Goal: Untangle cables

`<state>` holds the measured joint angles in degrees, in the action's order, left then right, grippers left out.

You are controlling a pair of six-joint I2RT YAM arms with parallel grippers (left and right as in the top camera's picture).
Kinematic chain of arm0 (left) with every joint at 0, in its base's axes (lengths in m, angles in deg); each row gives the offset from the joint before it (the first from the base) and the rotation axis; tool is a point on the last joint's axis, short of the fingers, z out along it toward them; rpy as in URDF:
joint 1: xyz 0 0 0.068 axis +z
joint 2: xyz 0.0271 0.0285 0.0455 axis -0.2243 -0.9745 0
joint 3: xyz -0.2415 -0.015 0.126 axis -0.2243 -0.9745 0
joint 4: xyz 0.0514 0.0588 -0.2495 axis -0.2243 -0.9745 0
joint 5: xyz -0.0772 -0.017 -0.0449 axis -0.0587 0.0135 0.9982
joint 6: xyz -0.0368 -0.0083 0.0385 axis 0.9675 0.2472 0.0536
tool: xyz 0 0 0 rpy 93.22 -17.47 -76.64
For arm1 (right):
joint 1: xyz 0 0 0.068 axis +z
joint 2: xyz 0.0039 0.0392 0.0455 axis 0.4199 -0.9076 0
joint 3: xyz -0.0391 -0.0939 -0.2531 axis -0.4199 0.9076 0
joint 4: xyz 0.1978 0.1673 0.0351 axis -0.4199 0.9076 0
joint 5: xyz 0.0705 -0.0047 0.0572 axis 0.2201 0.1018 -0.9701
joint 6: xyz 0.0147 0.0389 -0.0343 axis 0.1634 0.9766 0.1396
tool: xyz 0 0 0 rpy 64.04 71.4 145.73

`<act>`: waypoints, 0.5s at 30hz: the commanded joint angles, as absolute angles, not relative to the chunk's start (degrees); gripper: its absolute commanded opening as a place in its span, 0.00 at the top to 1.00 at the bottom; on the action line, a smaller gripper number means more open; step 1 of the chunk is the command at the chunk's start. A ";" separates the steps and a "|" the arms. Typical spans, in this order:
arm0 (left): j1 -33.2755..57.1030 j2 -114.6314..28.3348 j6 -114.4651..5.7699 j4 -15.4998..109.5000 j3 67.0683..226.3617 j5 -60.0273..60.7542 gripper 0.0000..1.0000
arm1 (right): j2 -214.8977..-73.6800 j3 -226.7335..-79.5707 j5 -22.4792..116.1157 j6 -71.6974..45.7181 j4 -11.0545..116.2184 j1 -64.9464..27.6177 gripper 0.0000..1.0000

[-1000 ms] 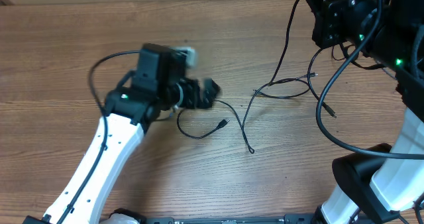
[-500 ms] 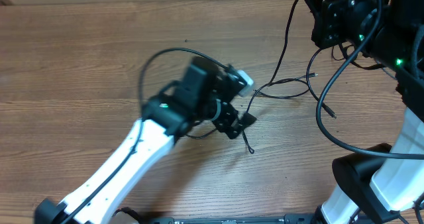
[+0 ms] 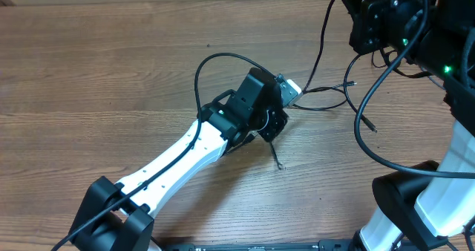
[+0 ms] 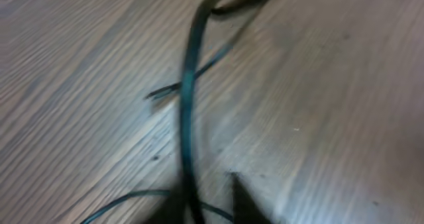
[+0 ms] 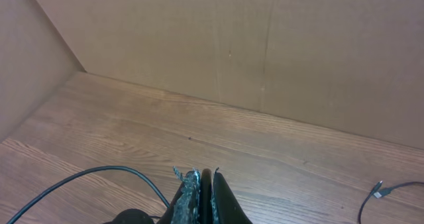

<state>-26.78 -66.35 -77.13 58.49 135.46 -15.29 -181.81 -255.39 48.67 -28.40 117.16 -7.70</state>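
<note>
Black cables [image 3: 326, 90] — long axis left-right — plugs [image 3: 352, 83] rightward.

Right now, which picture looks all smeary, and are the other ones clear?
The left wrist view is the smeary one: the black cable and the wood grain are blurred, and the fingertips are soft dark shapes. The overhead view is sharp and evenly lit, so the thin cables show clearly. The right wrist view is crisp too, down to the right gripper.

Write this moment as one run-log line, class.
task: untangle cables | left gripper: low over table, astride one strand, grip unclear | right gripper: shut, holding a cable up
</note>
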 commanded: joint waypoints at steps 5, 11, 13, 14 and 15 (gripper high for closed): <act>-26.70 -63.22 -72.13 55.93 136.16 -27.37 0.96 | -181.92 -255.48 49.91 -28.18 116.85 -8.21 0.96; -21.67 -55.57 -60.17 49.85 136.16 -47.81 0.96 | -181.92 -255.48 49.91 -28.16 116.85 -8.21 0.96; -18.43 -53.76 -54.27 47.16 136.16 -52.01 0.96 | -181.92 -255.48 49.89 -28.16 116.85 -8.21 0.96; -16.64 -53.04 -51.12 45.66 136.16 -53.25 0.96 | -181.92 -255.48 49.89 -28.14 116.85 -8.21 0.96; -14.74 -52.49 -48.24 44.15 136.16 -53.45 0.96 | -181.92 -255.48 49.89 -28.16 116.85 -8.21 0.96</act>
